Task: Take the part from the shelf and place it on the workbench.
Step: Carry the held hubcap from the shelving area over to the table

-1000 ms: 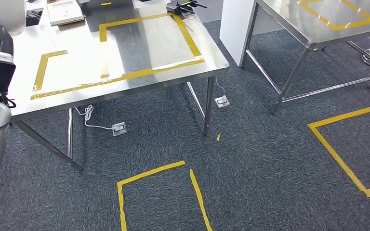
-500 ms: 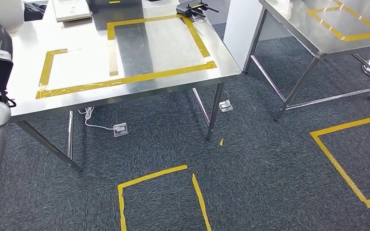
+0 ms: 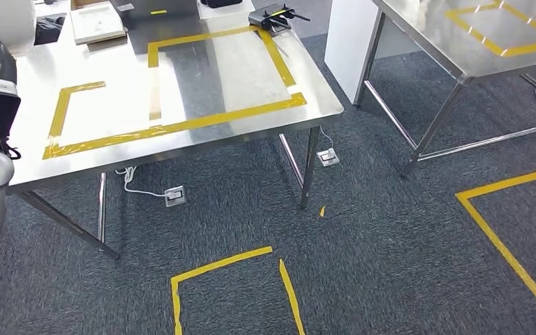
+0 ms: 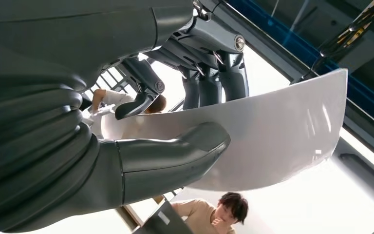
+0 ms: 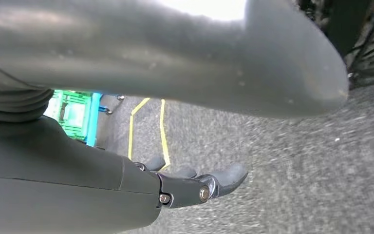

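Left hand (image 4: pixel 141 146) grasping white curved part (image 4: pixel 272 141): thumb pressed on one face, dark fingers (image 4: pixel 209 83) over rim on opposite face; part's long axis runs out sideways past hand, far end flaring free. Steel workbench (image 3: pixel 112 150) with yellow tape outlines ahead of left arm. Right hand (image 5: pixel 195 185) released, fingers extended over carpet (image 5: pixel 297 170), nothing held

Two steel tables (image 3: pixel 181 150), one white part (image 4: pixel 272 141)

Curved white part (image 4: pixel 272 141) in left hand (image 4: pixel 141 122)
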Robot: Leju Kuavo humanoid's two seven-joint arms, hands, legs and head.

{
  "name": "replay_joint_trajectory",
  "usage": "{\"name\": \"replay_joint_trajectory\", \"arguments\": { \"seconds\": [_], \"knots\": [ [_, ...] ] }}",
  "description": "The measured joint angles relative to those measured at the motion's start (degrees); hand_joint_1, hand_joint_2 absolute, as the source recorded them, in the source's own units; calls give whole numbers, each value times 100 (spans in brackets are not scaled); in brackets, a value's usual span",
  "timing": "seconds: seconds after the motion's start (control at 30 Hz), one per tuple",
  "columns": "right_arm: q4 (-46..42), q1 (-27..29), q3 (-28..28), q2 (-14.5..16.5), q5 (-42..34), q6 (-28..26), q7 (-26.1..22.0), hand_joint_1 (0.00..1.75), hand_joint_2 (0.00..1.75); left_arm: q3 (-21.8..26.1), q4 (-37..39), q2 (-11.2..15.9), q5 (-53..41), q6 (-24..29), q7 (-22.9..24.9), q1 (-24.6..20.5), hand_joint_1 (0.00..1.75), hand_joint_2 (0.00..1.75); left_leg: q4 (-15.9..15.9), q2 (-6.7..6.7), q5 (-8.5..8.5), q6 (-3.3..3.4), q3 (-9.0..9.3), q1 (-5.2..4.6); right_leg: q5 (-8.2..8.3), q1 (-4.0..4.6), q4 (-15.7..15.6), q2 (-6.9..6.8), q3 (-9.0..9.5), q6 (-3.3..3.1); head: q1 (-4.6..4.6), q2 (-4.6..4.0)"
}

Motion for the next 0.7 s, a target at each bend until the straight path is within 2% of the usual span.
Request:
{"name": "replay_joint_trajectory", "arguments": {
  "seconds": [0.03,0.07,0.1,0.17,0.2,0.23,0.27,0.37,0.43,0.5,0.53,0.57,0.6,0.67,0.7],
  "knots": [
    [0,2,-7,0,1,2,1,0,0,2,1,1,0,3,1,28,175,175,260,2,-29,-18,-187,10,-30,-1,2,1,30,1,-2,0],
    [0,7,-14,0,3,3,2,0,0,3,2,1,0,4,2,53,175,175,326,6,56,-31,-287,19,-65,-3,7,2,69,8,1,0],
    [0,12,-19,0,6,4,2,0,0,5,2,2,0,5,4,71,175,175,177,12,250,-39,-276,28,-104,-6,13,3,115,21,-2,0],
    [0,16,-25,-1,17,6,2,0,0,17,-3,8,-2,9,4,84,175,175,-557,30,737,-40,-4,40,-193,-10,33,7,213,67,1,0],
    [0,11,-26,-1,23,6,-6,0,0,24,-8,12,-3,12,4,80,175,175,-901,35,866,-18,149,33,-236,-5,50,11,239,100,-3,0],
    [0,6,-27,-2,29,5,-15,0,0,31,-19,16,-5,15,4,81,175,175,-1119,36,912,16,251,23,-266,0,59,14,253,133,1,0],
    [0,2,-28,-2,33,3,-24,0,0,36,-28,19,-7,17,6,84,175,175,-1201,32,879,60,298,9,-289,6,60,15,256,167,4,0],
    [0,-5,-30,-4,38,1,-31,0,0,53,-69,31,-7,22,20,110,175,175,-1225,16,822,198,335,6,-357,1,91,3,250,268,18,0],
    [0,-12,-31,-4,41,1,-27,0,0,68,-100,36,-7,26,26,111,175,175,-1247,16,792,273,383,20,-537,-4,482,-1,55,322,40,0],
    [0,-12,-31,-4,42,1,-33,0,0,76,-112,33,-7,27,27,121,175,175,-1246,17,741,318,423,7,-790,-2,1252,-1,-399,342,63,0],
    [0,-8,-31,-4,43,1,-35,0,0,76,-112,31,-7,27,27,136,175,175,-1244,16,712,328,448,-3,-843,0,1568,-1,-623,341,67,0],
    [0,-1,-31,-4,43,1,-36,0,0,76,-112,30,-7,27,28,152,175,175,-1241,13,679,332,482,-11,-793,4,1708,-1,-768,331,70,0],
    [0,3,-31,-4,44,1,-34,0,0,76,-113,29,-7,27,28,165,175,175,-1238,9,644,329,523,-17,-632,10,1619,-1,-797,311,72,0],
    [0,7,-31,-5,43,1,-33,0,0,76,-118,28,-7,27,29,176,175,175,-1233,3,562,308,623,-22,-126,33,903,-1,-573,241,78,0],
    [0,6,-31,-7,42,1,-36,0,0,76,-121,27,-8,27,28,172,175,175,-1227,-2,518,285,663,-34,39,52,520,-1,-416,203,81,0]
  ]
}}
